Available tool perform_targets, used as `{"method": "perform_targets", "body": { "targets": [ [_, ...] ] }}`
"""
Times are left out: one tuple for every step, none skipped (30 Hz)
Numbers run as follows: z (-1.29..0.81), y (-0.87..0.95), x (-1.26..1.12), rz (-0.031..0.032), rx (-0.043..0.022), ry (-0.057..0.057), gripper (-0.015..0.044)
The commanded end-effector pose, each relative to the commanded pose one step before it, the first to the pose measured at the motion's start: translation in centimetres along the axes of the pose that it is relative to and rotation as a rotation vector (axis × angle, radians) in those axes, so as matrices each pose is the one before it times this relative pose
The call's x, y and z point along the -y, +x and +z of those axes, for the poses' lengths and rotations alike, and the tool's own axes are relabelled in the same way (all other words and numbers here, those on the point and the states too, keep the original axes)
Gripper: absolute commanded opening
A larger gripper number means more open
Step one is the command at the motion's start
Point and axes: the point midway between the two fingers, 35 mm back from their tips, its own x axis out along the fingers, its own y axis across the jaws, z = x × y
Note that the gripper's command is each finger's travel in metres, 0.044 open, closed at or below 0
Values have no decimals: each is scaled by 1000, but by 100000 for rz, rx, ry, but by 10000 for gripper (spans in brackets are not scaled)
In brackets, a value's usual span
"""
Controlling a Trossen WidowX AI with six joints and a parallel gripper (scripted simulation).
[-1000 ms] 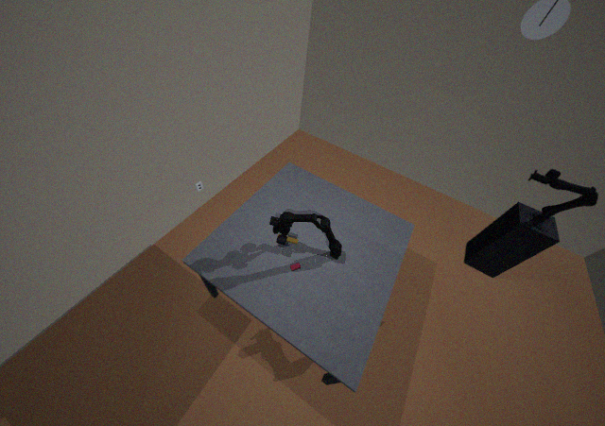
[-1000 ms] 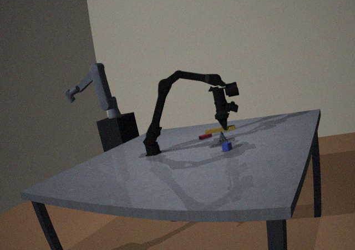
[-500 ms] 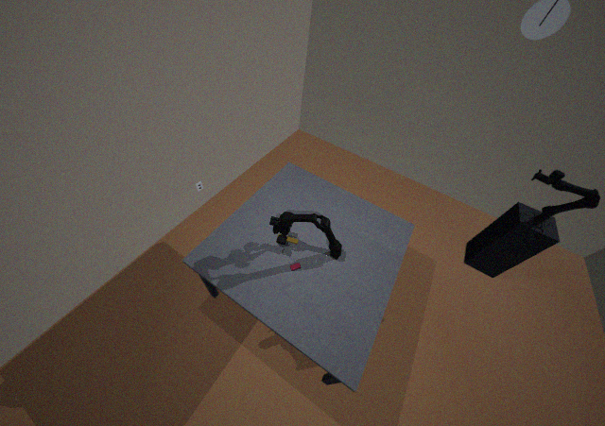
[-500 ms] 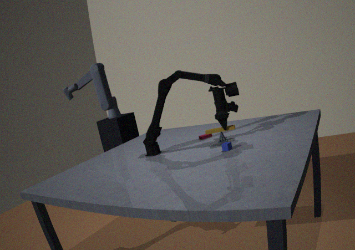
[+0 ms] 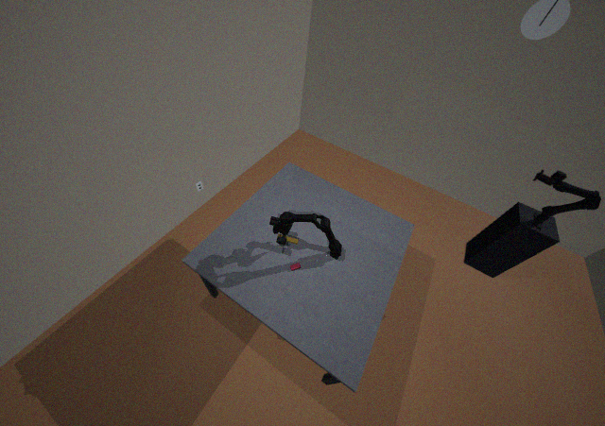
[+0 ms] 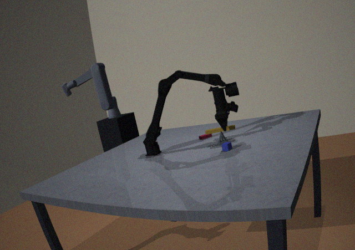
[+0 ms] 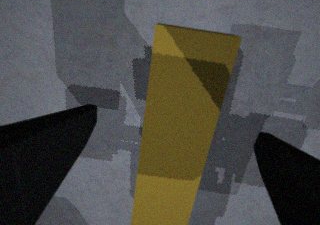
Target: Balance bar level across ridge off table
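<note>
The yellow bar (image 5: 292,240) (image 6: 212,131) (image 7: 175,150) lies across the top of the grey ridge (image 6: 221,137), with both ends appearing clear of the table. It looks about level in the exterior view, though a slight tilt is hard to rule out. My gripper (image 5: 282,240) (image 6: 224,129) (image 7: 175,126) is open and points down over the bar. In the wrist view its fingers stand wide apart, one on each side of the bar, with a gap on both sides. The bar hides the top of the ridge in the wrist view.
A red block (image 5: 295,266) (image 6: 205,136) lies on the table (image 5: 337,314) (image 6: 143,190) near the bar. A blue cube (image 6: 226,146) sits close to the foot of the ridge. Another arm stands on a dark pedestal (image 5: 508,241) (image 6: 121,129) away from the table.
</note>
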Motion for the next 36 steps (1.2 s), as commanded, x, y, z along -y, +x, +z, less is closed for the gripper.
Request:
{"method": "perform_targets", "body": {
  "targets": [
    [133, -800, -4, -21, 350, -16, 440],
    [138, -1033, -10, 35, 467, 1, 440],
    [119, -1274, -9, 42, 570, 2, 440],
    [64, -1273, -5, 42, 564, 2, 440],
    [8, -1268, -2, 41, 557, 2, 440],
    [-47, -1261, 2, 41, 550, 2, 440],
    [-102, -1250, 6, 41, 543, 2, 440],
    [-122, -1005, 7, 33, 435, 1, 440],
    [-90, -599, 5, 19, 259, 1, 440],
    [-33, -199, 2, 6, 86, 0, 440],
    [0, 0, 0, 0, 0, 0, 440],
    [0, 0, 0, 0, 0, 0, 440],
    [0, 0, 0, 0, 0, 0, 440],
    [0, 0, 0, 0, 0, 0, 440],
    [0, 0, 0, 0, 0, 0, 440],
    [0, 0, 0, 0, 0, 0, 440],
    [0, 0, 0, 0, 0, 0, 440],
    [0, 0, 0, 0, 0, 0, 440],
    [0, 0, 0, 0, 0, 0, 440],
    [0, 0, 0, 0, 0, 0, 440],
    [0, 0, 0, 0, 0, 0, 440],
    [0, 0, 0, 0, 0, 0, 440],
    [0, 0, 0, 0, 0, 0, 440],
    [0, 0, 0, 0, 0, 0, 440],
    [0, 0, 0, 0, 0, 0, 440],
    [0, 0, 0, 0, 0, 0, 440],
    [0, 0, 0, 0, 0, 0, 440],
    [0, 0, 0, 0, 0, 0, 440],
    [0, 0, 0, 0, 0, 0, 440],
    [0, 0, 0, 0, 0, 0, 440],
    [0, 0, 0, 0, 0, 0, 440],
    [0, 0, 0, 0, 0, 0, 440],
    [0, 0, 0, 0, 0, 0, 440],
    [0, 0, 0, 0, 0, 0, 440],
    [0, 0, 0, 0, 0, 0, 440],
    [0, 0, 0, 0, 0, 0, 440]
  ]
}}
